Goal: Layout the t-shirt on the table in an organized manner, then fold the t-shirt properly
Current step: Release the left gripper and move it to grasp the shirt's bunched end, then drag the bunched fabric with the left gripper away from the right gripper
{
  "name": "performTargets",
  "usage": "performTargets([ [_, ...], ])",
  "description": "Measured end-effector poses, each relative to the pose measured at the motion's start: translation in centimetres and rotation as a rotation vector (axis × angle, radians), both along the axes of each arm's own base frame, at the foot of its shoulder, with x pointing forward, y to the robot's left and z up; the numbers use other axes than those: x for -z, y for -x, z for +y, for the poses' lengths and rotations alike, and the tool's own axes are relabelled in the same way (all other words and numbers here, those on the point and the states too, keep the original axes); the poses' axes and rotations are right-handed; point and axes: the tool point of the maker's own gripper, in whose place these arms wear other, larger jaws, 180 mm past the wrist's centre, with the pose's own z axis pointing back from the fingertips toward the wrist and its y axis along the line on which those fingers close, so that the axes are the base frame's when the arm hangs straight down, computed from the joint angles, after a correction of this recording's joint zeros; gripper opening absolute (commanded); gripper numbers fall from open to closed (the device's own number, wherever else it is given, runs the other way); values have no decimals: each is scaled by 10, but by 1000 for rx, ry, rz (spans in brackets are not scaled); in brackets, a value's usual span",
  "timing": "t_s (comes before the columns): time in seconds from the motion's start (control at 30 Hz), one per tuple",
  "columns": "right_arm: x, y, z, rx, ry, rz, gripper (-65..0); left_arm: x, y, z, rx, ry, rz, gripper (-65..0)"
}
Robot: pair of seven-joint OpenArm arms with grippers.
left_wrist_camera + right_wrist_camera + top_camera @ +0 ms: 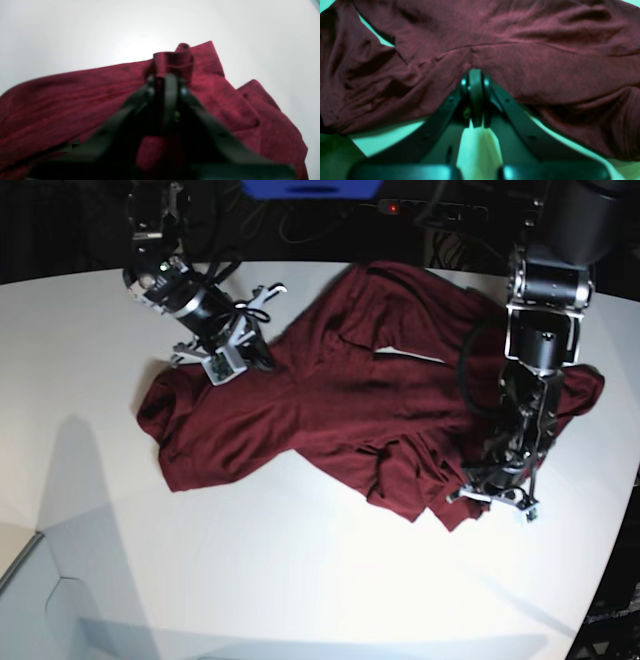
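While the base view hides it, left fingers (172, 75) pinch t-shirt (75, 100).

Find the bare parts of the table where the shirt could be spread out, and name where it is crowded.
Free: the wide near stretch of the table in front of the t-shirt, and the far-left corner beyond the right gripper. Crowded: the middle and right side, where bunched cloth lies under both arms and the left gripper pinches a fold.

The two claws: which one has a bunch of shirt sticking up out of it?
The left gripper: a wad of the t-shirt pokes above its tips. The right gripper is shut and empty above flat cloth.
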Motion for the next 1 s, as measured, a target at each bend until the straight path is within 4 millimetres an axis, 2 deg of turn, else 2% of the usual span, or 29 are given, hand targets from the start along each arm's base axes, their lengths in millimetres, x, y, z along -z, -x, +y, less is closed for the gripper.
performTargets([
  [0.13,-1,-1,0,0,-1,-4,-650,0,2,9,-5,-10,8,-650],
  [0.27,-2,-3,0,0,1,-7,-650,-8,4,37,-36,-40,1,-650],
  [0.37,-2,-4,-4,-4,12,-10,-650,-29,12,65,-109,-27,-83,-650],
  [0.53,-1,-4,-8,-5,28,-9,-650,-56,53,106,-234,-13,-190,-650],
  [0.6,-4,-9,-7,-5,24,-21,-650,-71,66,114,-248,-28,-239,-650],
  [0.67,-7,-12,-4,-8,18,-32,-650,-78,79,121,-258,-45,-266,-650],
  [0.73,-7,-12,-4,-9,15,-35,-650,-65,95,127,-276,-57,-229,-650],
  [0.87,-5,-10,-4,-10,19,-25,-650,-22,128,130,-295,-50,-110,-650],
  [0.93,-8,-14,-3,-11,19,-36,-650,-3,138,133,-311,-38,-59,-650],
  [1.0,-13,-21,-3,-10,19,-54,-650,6,143,134,-320,-32,-36,-648],
])
